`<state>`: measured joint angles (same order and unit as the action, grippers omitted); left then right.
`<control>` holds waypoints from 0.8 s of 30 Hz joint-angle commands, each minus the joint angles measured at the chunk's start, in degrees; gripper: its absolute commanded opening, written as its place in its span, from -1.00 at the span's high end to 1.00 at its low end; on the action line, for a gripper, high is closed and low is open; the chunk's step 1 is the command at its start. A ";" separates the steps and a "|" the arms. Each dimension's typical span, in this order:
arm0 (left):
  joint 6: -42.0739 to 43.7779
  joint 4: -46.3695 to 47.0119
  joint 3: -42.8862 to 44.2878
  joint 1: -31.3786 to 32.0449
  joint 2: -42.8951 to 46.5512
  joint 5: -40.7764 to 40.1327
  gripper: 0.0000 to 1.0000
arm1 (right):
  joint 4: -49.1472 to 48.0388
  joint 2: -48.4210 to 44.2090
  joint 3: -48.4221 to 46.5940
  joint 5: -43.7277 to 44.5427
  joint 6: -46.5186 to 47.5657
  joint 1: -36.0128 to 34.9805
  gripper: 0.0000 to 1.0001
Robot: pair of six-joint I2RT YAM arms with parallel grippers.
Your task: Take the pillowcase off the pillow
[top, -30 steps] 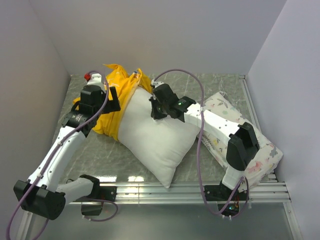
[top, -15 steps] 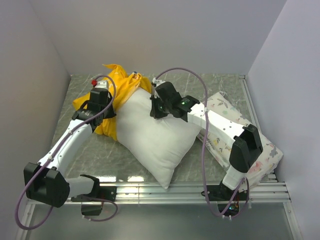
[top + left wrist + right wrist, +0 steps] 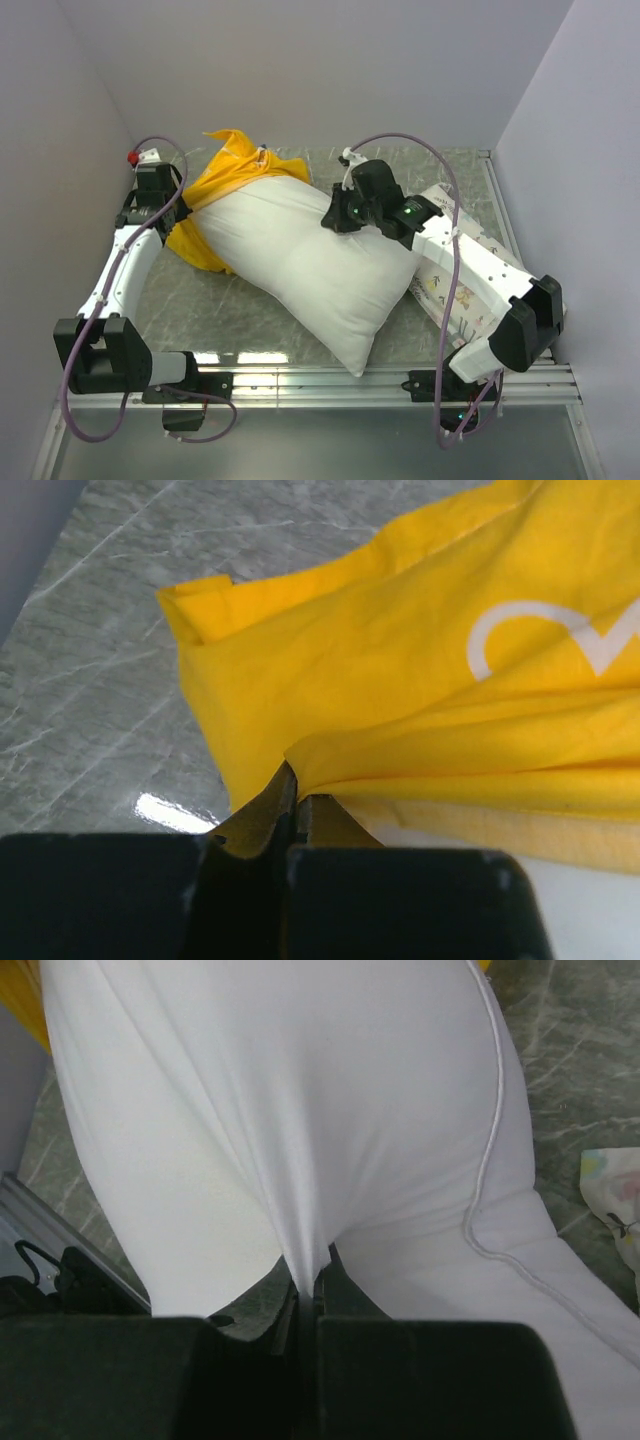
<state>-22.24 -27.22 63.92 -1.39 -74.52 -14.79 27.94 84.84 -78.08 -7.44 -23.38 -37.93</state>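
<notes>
The yellow pillowcase (image 3: 228, 172) lies bunched at the back left and covers only the far left end of the plain white pillow (image 3: 310, 265), which lies diagonally across the marble table. My left gripper (image 3: 172, 218) is at the pillowcase's left edge. In the left wrist view it (image 3: 297, 788) is shut on a fold of the pillowcase (image 3: 400, 670), with a strip of pillow (image 3: 600, 905) below. My right gripper (image 3: 335, 215) sits on the pillow's upper right side. In the right wrist view it (image 3: 312, 1278) is shut on a pinch of the pillow (image 3: 300, 1100).
A white pillow printed with small animals and leaves (image 3: 470, 275) lies along the right side, under my right arm. Grey walls close in on the left, back and right. A metal rail (image 3: 390, 380) runs along the near edge.
My left gripper has shut on the pillowcase edge and moved left and back. My right gripper has shifted right with the pillow. More white pillow shows now.
</notes>
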 commanded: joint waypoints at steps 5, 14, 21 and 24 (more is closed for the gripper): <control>-0.61 5.25 5.43 -6.35 -5.28 -3.86 0.99 | -4.21 -5.04 3.29 -0.82 -0.79 0.59 1.00; -0.96 7.18 3.32 -4.50 -4.05 2.13 0.99 | 2.46 0.94 -4.61 19.01 5.61 -9.78 -0.29; -0.96 7.01 2.88 -3.80 -3.70 3.45 0.99 | 0.63 2.87 -11.29 30.65 13.52 -19.97 -0.69; -1.05 7.27 2.87 -3.71 -3.61 4.06 0.99 | -0.34 7.61 -14.53 32.40 19.22 -26.47 -0.78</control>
<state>-23.46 -23.38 66.46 -4.89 -80.40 -10.15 29.58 88.16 -88.58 20.01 -11.68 -59.02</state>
